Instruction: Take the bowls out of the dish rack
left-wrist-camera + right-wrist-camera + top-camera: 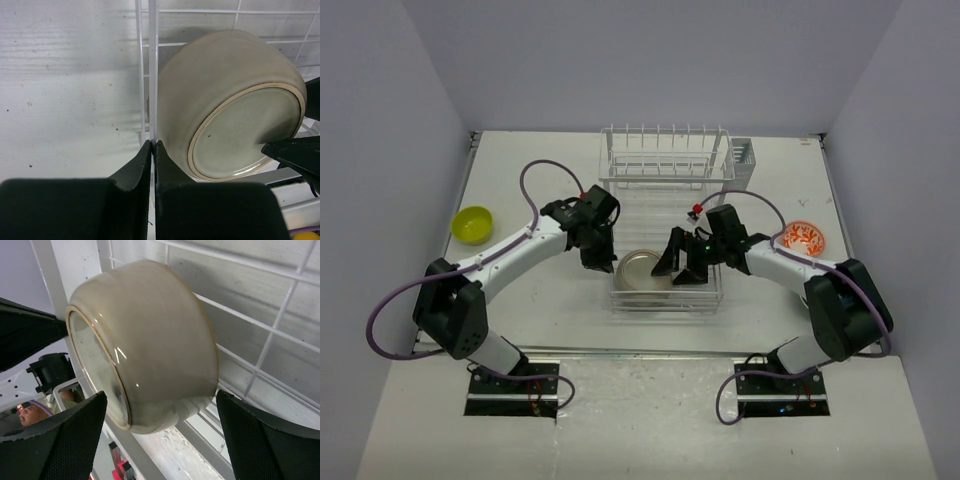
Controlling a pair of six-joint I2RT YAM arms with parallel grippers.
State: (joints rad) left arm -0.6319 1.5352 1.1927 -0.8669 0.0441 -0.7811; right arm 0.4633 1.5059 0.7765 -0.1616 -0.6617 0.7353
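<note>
Right gripper (678, 268) spread wide, we see its fingers (65, 440) flanking the beige bowl (150, 340), bowl on the dish rack (620, 160) lower grid, left gripper (154, 145) pressed together beside the bowl, both arms bent inward.

The white table (570, 310) holds the rack (660, 160) in front of both grippers, a yellow bowl (472, 224) far out beyond the left gripper (603, 262), and an orange bowl (805, 237) beyond the right gripper (677, 268).
</note>
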